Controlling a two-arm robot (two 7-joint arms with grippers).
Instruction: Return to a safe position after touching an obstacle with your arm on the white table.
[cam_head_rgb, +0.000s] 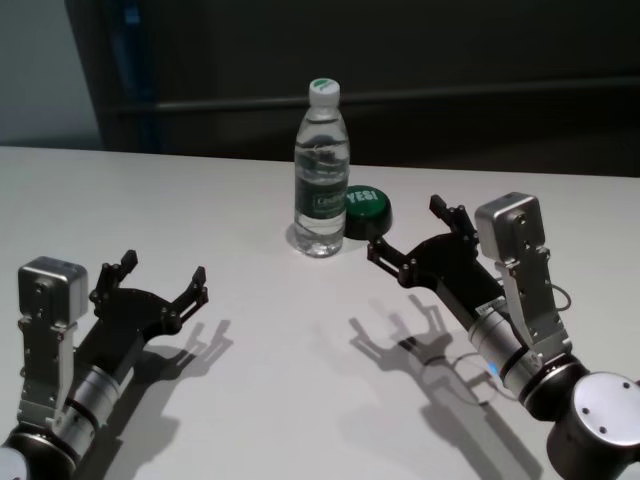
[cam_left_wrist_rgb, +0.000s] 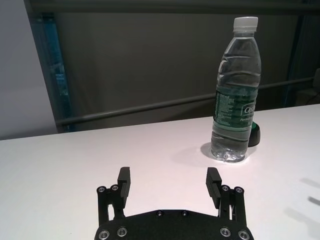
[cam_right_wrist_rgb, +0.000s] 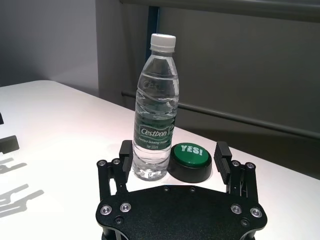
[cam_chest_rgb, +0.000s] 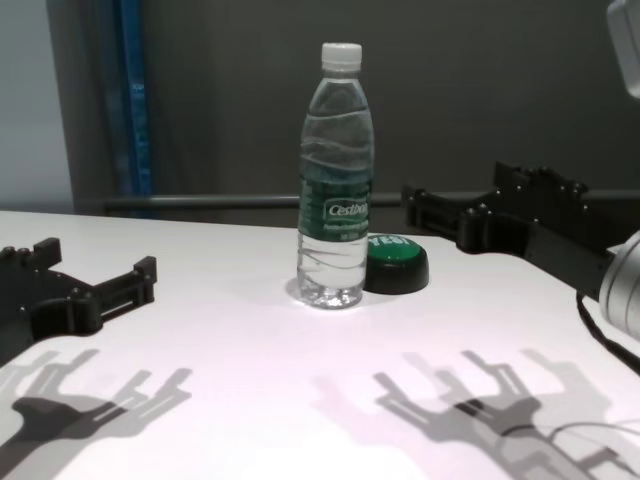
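Observation:
The obstacle, a clear water bottle (cam_head_rgb: 321, 170) with a white cap and a dark green label, stands upright on the white table (cam_head_rgb: 180, 200) at centre back. It also shows in the chest view (cam_chest_rgb: 337, 190), the left wrist view (cam_left_wrist_rgb: 237, 95) and the right wrist view (cam_right_wrist_rgb: 156, 115). My right gripper (cam_head_rgb: 406, 228) is open and empty. It hovers just right of and nearer than the bottle, pointing at it without touching it (cam_right_wrist_rgb: 173, 155). My left gripper (cam_head_rgb: 163, 270) is open and empty, low over the table at the near left (cam_left_wrist_rgb: 169, 182), well away from the bottle.
A low round green button (cam_head_rgb: 366, 210) with a black base and "YES!" on top sits right beside the bottle, close in front of my right gripper's fingertips (cam_right_wrist_rgb: 190, 160). A dark wall with a rail runs behind the table's far edge.

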